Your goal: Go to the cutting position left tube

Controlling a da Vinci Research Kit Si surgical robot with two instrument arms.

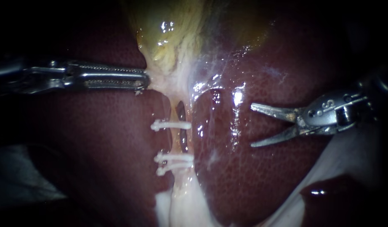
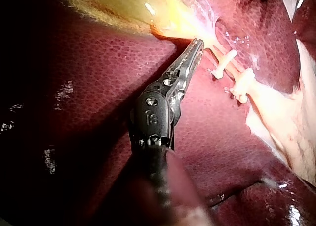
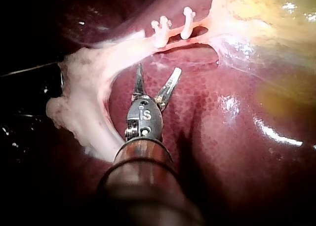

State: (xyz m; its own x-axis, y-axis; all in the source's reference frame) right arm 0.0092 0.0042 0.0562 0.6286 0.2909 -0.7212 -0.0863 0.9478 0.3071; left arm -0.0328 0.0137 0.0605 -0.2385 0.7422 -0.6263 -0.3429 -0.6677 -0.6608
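Wet, dark-red liver [image 1: 253,180] fills the field at the bench. Nearest, the right instrument [image 1: 251,125] hangs over the liver with its two blade-like jaws spread wide and nothing between them, well apart from its target. Beyond it the left tube [image 1: 174,143] runs as a thin pale strand down from the gallbladder, stretched fairly straight, with dark slits just beside it where it stands free of the liver. Three white clips [image 1: 172,159] cross it: one alone toward the gallbladder and a close pair farther down. The short bare stretch between them looks to be the place for the cut. Farthest, the left instrument [image 1: 147,80] has its long toothed jaws closed on the foot of the yellow gallbladder [image 1: 173,29], apparently holding the tube taut. The likely hazards lie in the approach. Open tips carried low across the liver could score its surface. A line slightly off could set the jaws on a clip instead of bare tube, and a nudged clip might loosen. Jaws pushed too deep could take in tissue behind the tube. Should the left hold slip, the tube would slacken and the gap become harder to find.
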